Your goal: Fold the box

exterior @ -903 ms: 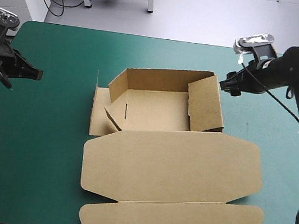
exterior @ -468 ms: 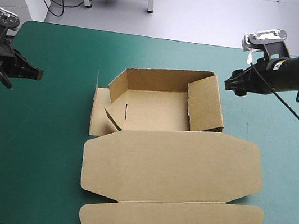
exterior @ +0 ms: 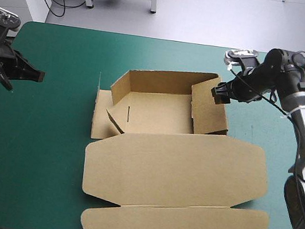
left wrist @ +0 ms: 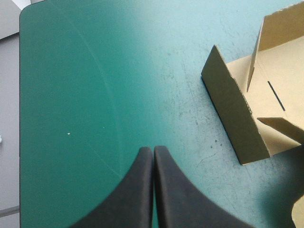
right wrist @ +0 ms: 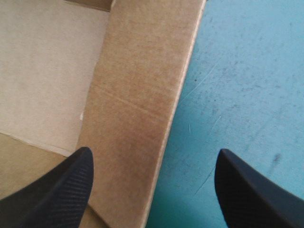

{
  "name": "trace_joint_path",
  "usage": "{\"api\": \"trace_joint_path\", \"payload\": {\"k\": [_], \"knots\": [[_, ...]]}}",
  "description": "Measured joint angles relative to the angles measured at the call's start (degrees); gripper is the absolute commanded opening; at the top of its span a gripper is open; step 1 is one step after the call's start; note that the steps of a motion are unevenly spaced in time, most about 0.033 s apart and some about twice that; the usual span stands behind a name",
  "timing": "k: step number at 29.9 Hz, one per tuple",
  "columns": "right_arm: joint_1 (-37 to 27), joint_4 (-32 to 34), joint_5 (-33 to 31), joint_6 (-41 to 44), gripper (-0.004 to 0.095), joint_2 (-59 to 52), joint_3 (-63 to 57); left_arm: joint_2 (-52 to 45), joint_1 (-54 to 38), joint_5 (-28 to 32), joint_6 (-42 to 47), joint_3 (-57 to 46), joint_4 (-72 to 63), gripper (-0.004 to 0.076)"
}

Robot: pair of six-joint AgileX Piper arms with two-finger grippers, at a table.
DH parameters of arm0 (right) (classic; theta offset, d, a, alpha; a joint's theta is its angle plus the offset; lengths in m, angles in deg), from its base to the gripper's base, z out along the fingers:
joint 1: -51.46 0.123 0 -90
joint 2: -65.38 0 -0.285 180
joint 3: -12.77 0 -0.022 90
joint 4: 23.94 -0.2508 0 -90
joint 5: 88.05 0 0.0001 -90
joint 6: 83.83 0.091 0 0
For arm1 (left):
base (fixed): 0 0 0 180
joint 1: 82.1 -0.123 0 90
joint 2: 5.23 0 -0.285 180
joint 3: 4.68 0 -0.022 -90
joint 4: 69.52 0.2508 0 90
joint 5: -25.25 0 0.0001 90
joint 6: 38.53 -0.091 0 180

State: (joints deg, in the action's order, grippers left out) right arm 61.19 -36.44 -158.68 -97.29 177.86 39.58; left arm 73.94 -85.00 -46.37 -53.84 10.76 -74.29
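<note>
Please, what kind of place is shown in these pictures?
Probably a robotics test bench. A table with a teal-green cover holds a half-folded brown box, and two robot arms reach over it: the left gripper shut near the table's left edge, the right gripper open at the box's right wall.

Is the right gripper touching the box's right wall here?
Cannot tell. In the right wrist view the open right gripper straddles the box wall, one finger inside, one over the teal-green cover; no view shows contact or a gap plainly.
</note>
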Motion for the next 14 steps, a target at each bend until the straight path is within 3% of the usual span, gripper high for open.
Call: {"api": "trace_joint_path", "payload": {"k": [14], "knots": [[0.0,-2.3,3.3,-0.2,0.0617,11.1,0.0,0.0,0.0,-0.1,0.0,0.0,-0.6,-0.001]]}}
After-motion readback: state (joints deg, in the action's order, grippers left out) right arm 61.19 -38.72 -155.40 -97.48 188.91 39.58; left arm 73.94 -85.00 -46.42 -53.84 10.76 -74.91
